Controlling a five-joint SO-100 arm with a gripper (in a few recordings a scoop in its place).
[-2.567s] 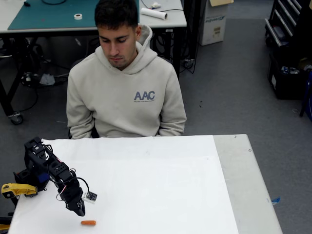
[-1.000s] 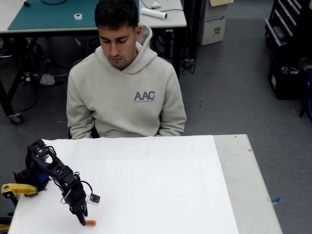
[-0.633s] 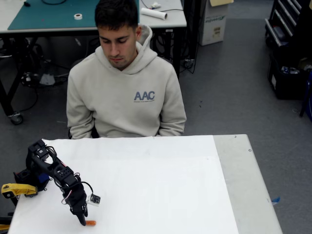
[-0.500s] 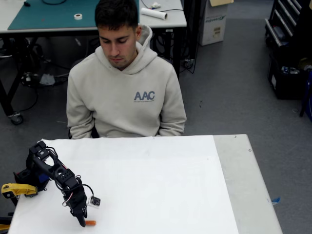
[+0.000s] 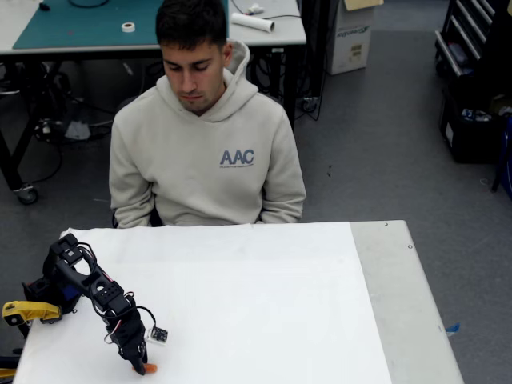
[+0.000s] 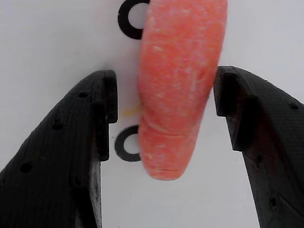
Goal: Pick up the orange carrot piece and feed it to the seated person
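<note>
My end effector (image 6: 164, 114) is spread, one black finger on each side of the carrot (image 6: 178, 85), not pressing it. The carrot is a mottled orange stick with a rounded end, lying on the white tabletop (image 5: 256, 304) near its front left corner.

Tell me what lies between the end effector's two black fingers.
In the wrist view, the orange carrot piece lies between the black fingers, on the white table, with gaps either side.
</note>
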